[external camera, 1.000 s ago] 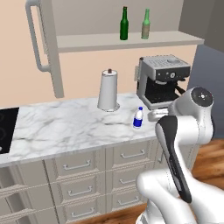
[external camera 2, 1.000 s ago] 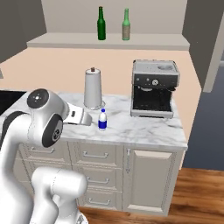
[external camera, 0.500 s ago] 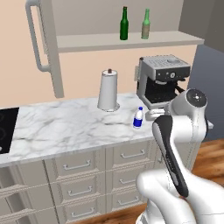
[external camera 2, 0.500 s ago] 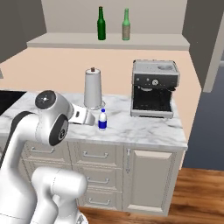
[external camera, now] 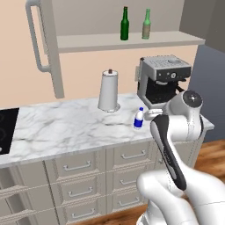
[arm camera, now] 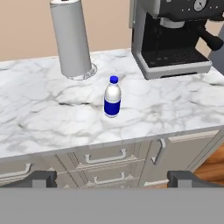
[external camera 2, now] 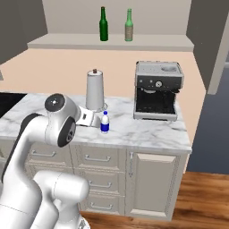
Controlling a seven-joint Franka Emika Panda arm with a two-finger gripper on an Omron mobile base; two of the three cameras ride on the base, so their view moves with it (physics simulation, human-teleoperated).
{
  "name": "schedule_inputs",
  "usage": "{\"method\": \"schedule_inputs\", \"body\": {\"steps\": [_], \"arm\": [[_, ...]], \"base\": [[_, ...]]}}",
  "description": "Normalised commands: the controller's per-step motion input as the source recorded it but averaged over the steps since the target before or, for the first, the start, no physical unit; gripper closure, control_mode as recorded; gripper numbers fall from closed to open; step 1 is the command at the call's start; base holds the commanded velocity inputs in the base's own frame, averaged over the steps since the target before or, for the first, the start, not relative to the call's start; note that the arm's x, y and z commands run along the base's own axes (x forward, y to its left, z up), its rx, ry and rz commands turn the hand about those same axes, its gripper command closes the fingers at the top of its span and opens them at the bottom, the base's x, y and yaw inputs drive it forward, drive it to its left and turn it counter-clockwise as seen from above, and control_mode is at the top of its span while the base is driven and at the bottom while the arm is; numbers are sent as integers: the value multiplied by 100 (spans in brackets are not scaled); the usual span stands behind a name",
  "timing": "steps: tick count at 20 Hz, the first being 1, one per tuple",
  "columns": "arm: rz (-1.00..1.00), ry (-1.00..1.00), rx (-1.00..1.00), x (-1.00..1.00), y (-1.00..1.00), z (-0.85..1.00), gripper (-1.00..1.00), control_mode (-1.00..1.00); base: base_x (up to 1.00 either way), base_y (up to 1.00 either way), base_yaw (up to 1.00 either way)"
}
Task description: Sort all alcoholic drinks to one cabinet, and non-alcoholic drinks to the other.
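The end effector [arm camera: 112,178] hangs open before the blue-labelled white bottle [arm camera: 112,97]; its label's writing is unreadable.

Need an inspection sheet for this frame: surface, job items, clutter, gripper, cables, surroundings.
Surface: marble counter, bare around the bottle.
Job's things: blue-labelled bottle upright on the counter near its front edge; dark green bottle and olive-green bottle upright, side by side but apart, on the open shelf above.
Clutter: paper towel roll upright behind the blue-labelled bottle; coffee machine at the counter's right end.
Grippers: gripper open, holding nothing, off the counter's front edge and aimed at the blue-labelled bottle.
Cables: nothing seen.
Surroundings: drawers under the counter, cooktop at far left, wood floor.
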Motion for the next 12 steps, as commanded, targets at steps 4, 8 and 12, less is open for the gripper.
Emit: {"method": "schedule_inputs", "body": {"steps": [4,8,12], "arm": [[0,0,0,27,-1,-21,-100,-100],[0,0,0,23,0,-21,-100,-100],[0,0,0,18,0,-16,-100,-100]], "base": [[0,0,0],[0,0,0],[0,0,0]]}}
